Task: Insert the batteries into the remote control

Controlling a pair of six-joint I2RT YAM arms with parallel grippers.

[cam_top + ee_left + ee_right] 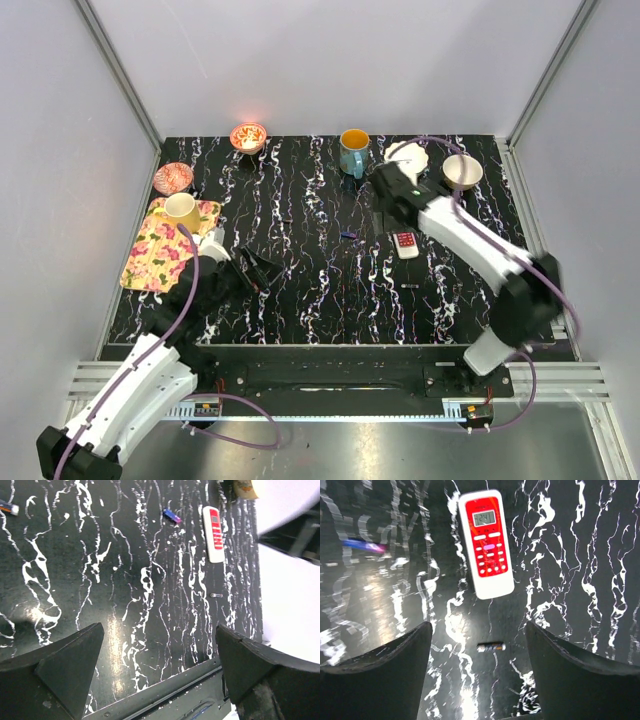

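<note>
The top view looks down from above and behind the arm bases [487, 352], taking in the whole worktop [330, 300]. The left wrist view slants across it from low and farther off; the right wrist view faces down, close. All three share the remote control [486, 542].

Marbled table [300, 300]: remote [405, 244] face-up, scattered batteries [491, 647], floral tray [140, 272], blue mug [353, 152], bowls [248, 135].
</note>
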